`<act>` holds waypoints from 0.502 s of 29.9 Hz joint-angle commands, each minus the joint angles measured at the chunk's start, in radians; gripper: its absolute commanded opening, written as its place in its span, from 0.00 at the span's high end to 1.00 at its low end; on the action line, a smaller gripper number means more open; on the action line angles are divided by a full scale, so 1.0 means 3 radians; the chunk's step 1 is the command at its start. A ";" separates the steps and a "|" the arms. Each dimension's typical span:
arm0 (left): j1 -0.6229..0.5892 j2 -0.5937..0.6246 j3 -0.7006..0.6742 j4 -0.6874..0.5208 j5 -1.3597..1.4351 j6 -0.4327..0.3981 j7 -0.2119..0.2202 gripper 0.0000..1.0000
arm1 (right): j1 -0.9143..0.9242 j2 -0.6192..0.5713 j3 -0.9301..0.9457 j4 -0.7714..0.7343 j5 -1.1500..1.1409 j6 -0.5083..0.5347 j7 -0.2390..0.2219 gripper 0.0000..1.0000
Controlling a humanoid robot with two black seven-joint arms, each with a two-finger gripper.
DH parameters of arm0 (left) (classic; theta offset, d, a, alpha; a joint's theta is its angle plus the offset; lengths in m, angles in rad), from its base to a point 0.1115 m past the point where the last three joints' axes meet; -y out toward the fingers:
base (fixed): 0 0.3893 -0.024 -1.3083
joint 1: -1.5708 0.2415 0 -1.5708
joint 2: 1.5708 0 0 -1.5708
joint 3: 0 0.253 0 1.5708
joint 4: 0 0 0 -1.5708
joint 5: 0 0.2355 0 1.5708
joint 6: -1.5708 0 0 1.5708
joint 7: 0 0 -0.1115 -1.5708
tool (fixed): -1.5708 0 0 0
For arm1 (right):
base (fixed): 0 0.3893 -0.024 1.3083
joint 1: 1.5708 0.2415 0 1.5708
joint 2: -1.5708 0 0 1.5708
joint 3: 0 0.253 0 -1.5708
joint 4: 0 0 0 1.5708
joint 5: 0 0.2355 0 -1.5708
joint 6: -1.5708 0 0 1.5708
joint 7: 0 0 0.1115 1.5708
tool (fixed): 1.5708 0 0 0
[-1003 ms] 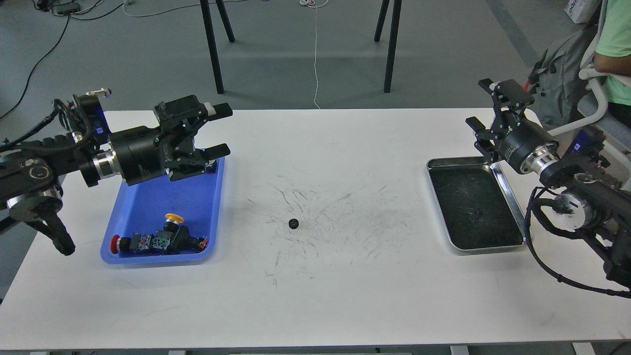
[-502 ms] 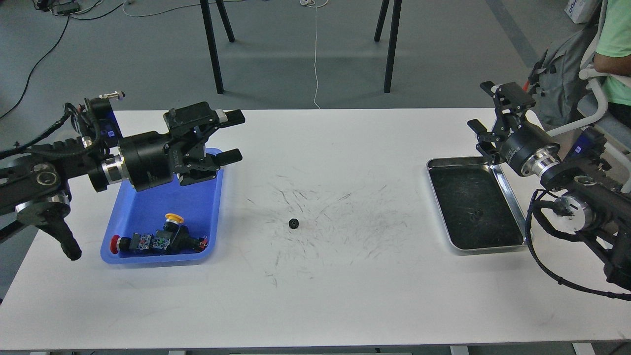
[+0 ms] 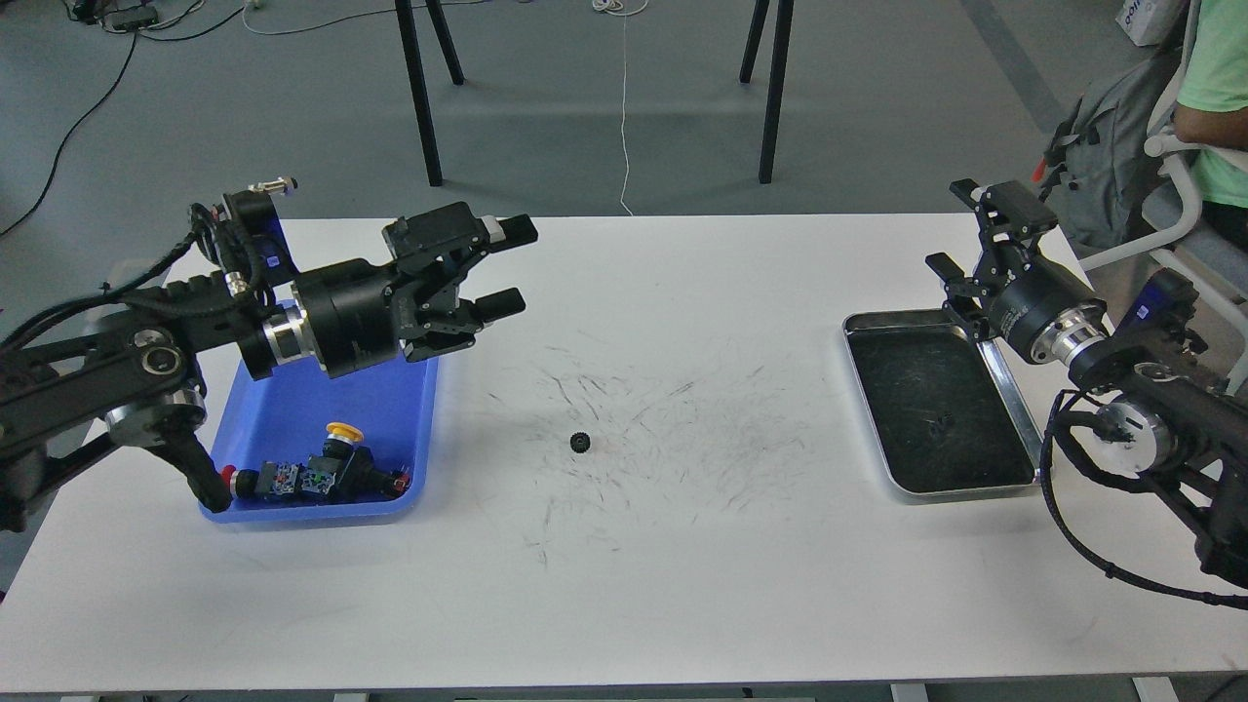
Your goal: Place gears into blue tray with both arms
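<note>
The gear (image 3: 580,442) lies alone on the worktop (image 3: 682,585), below-right of the empty left hand (image 3: 512,268), whose fingers are spread.

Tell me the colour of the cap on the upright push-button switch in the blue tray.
Yellow: the push-button switch cap shows best in the head view.

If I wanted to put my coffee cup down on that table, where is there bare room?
The near strip of the white table is bare. So is the stretch between the lone gear and the silver tray. The blue tray is crowded at its near end with push-button switches, and the left gripper hangs by its far corner.
</note>
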State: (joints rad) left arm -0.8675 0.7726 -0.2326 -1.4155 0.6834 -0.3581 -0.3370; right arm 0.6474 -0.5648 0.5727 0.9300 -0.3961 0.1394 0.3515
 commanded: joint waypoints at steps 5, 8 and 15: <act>0.0003 -0.0346 0.0212 -0.0001 0.1091 0.0660 0.0372 0.00 | -0.0016 0.0001 0.0054 -0.0007 0.0001 -0.0056 -0.0001 0.07; -0.0002 -0.0351 0.0294 0.0014 0.1260 0.1050 0.0392 0.00 | -0.0031 0.0006 0.0065 -0.0001 0.0001 -0.0076 -0.0001 0.07; -0.0059 -0.0310 0.0448 0.0040 0.1352 0.0693 0.0178 0.00 | -0.0031 0.0011 0.0075 -0.0006 0.0001 -0.0076 -0.0001 0.07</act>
State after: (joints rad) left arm -0.8813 0.6784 -0.1152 -1.4074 1.0692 -0.0918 -0.2336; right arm 0.6381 -0.5616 0.5940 0.9292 -0.3957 0.1166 0.3514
